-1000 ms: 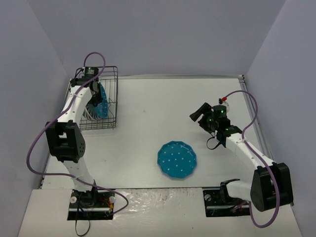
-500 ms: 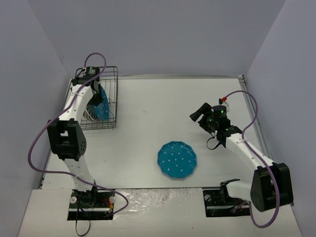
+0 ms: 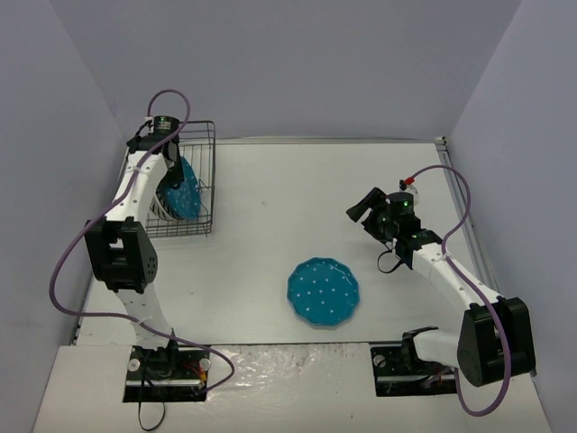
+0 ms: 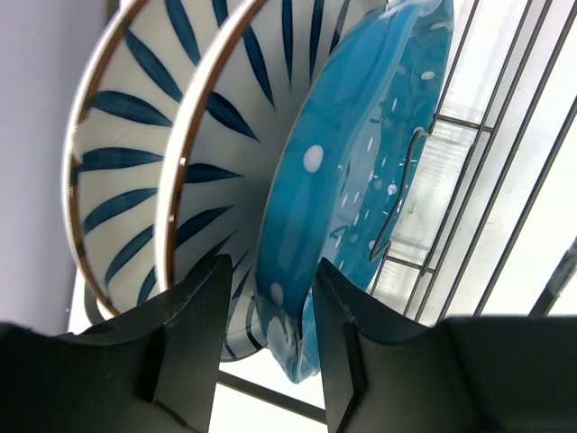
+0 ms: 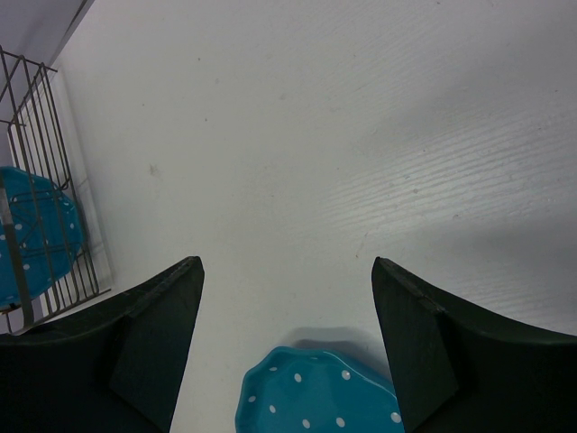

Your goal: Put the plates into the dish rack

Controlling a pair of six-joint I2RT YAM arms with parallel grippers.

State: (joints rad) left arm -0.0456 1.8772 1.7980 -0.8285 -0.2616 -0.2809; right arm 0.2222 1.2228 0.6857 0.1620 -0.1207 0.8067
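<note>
The black wire dish rack (image 3: 206, 171) stands at the far left. In it stand two white striped plates (image 4: 117, 162) (image 4: 225, 135) and one teal dotted plate (image 4: 361, 153), all on edge. My left gripper (image 4: 270, 280) reaches into the rack with its jaws either side of the teal plate's rim. The right finger is against the rim and a gap shows on the left. A second teal plate (image 3: 323, 291) lies flat on the table at centre front. My right gripper (image 5: 287, 271) is wide open and empty, hovering just behind that plate (image 5: 315, 397).
The rack's wire wall (image 4: 505, 180) is right of the teal plate. In the right wrist view the rack (image 5: 36, 180) shows far left. Grey walls enclose the white table (image 3: 270, 207); a raised strip (image 3: 464, 207) runs along its right edge.
</note>
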